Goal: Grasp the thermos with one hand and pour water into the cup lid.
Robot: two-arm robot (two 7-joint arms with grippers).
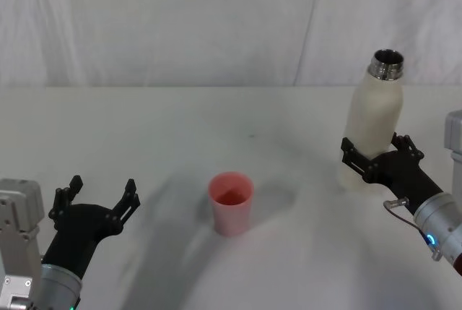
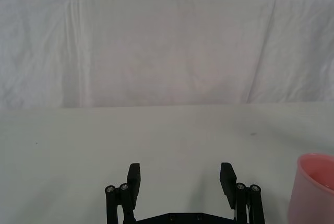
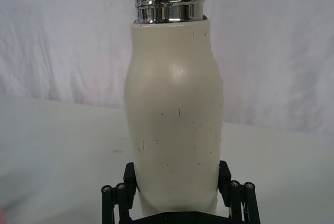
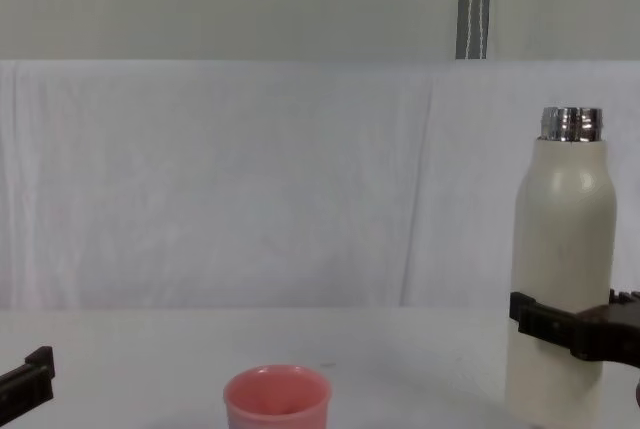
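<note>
The left gripper (image 1: 99, 193) sits low at the near left of the white tabletop (image 1: 173, 129), fingers spread apart around nothing. To its right stands the pink cup lid (image 1: 231, 203), upright and open. Farther right, well apart from the cup lid, the right gripper (image 1: 375, 152) is clamped around the lower body of the upright cream thermos (image 1: 373, 118), whose steel neck is uncapped.

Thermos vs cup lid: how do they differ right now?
The thermos is tall, cream-white with a shiny steel neck; the cup lid is short, salmon-pink plastic. The thermos stands at the table's right side with the right pincer closed around its lower body; the cup lid stands free near the middle, the open left pincer off to its left. Both are upright with open tops.
</note>
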